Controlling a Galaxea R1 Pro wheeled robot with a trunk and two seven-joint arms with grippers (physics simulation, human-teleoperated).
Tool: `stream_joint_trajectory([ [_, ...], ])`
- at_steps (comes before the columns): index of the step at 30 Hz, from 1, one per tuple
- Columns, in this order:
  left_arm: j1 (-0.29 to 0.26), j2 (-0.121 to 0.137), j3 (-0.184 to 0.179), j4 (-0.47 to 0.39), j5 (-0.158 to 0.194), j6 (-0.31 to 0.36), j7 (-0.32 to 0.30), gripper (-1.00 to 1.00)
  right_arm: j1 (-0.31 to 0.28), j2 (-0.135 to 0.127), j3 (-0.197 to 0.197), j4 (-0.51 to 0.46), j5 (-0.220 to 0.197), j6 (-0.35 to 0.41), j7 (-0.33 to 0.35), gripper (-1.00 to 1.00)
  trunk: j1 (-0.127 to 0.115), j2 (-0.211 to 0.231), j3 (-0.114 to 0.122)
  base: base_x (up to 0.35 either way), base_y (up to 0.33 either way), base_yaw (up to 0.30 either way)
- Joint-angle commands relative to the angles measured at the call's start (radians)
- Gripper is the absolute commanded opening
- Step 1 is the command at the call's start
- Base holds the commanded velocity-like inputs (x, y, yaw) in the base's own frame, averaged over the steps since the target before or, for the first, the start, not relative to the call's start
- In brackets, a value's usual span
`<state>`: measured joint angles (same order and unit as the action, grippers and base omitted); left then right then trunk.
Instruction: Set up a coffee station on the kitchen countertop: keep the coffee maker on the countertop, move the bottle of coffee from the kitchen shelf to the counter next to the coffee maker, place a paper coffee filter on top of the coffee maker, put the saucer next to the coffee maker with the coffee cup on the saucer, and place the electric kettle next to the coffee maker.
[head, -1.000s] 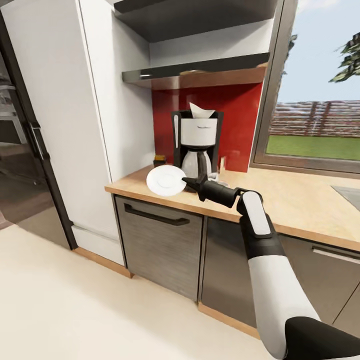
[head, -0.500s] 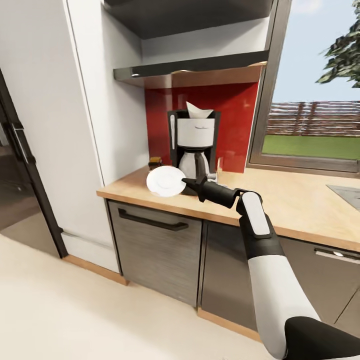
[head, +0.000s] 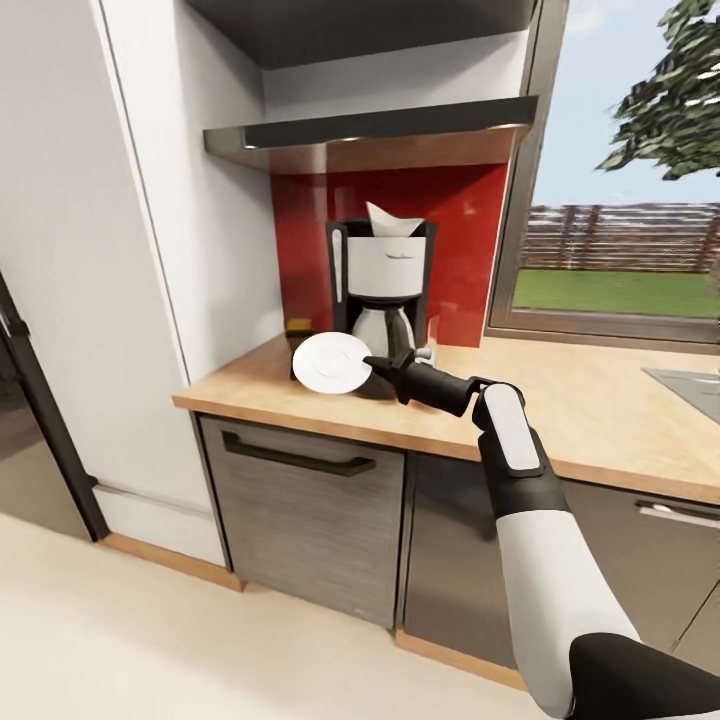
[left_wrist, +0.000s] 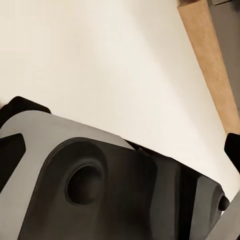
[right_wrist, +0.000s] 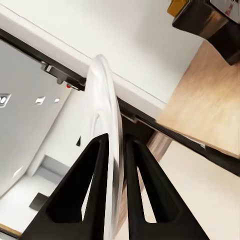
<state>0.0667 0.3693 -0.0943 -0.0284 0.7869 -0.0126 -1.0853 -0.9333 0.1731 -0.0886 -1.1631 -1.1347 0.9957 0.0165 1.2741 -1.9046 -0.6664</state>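
Observation:
The black and white coffee maker (head: 385, 285) stands on the wooden countertop (head: 590, 400) against the red wall, with a white paper filter (head: 390, 217) on top. My right gripper (head: 375, 365) is shut on the rim of the white saucer (head: 329, 362), held tilted on edge just above the counter in front of the machine. In the right wrist view the saucer (right_wrist: 102, 130) sits edge-on between the two black fingers (right_wrist: 95, 165). A small dark jar with a yellow lid (head: 298, 327) stands left of the machine. My left gripper (left_wrist: 125, 130) hangs over the floor, dark fingertips far apart.
A tall white cabinet (head: 130, 250) bounds the counter's left end, and dark open shelves hang above the machine. Grey drawer fronts (head: 300, 500) lie below. A window (head: 620, 250) is at the right. A small white object (head: 428, 353) sits by the machine's base.
The whole view has shifted as the robot moved, so the counter and coffee maker sit further left and nearer. The right gripper still holds the saucer in the same pose.

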Motion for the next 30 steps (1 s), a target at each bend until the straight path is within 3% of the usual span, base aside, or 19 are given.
stream_joint_trajectory([
  [1, 0.001, 0.0, -0.008, -0.002, 0.008, -0.001, -0.001, 1.0, -0.001, 0.001, -0.003, 0.0, -0.001, 0.006, 0.003, -1.0, 0.0, 0.0, -0.001, 0.032, 0.041, -0.14],
  [7, 0.001, 0.0, -0.008, -0.002, 0.008, -0.001, -0.001, 1.0, -0.001, 0.001, -0.003, 0.0, -0.001, 0.006, 0.003, -1.0, 0.0, 0.0, -0.002, 0.012, 0.076, -0.171],
  [16, 0.001, 0.0, -0.008, -0.002, 0.008, -0.001, -0.001, 1.0, -0.001, 0.001, -0.003, 0.002, -0.001, 0.006, 0.003, -1.0, 0.0, 0.0, -0.002, 0.001, 0.271, -0.052],
  [30, 0.001, 0.0, -0.008, -0.002, 0.008, -0.002, -0.001, 1.0, -0.001, 0.001, -0.003, 0.004, 0.0, 0.005, 0.003, -1.0, 0.0, 0.0, -0.002, -0.05, 0.122, -0.2],
])
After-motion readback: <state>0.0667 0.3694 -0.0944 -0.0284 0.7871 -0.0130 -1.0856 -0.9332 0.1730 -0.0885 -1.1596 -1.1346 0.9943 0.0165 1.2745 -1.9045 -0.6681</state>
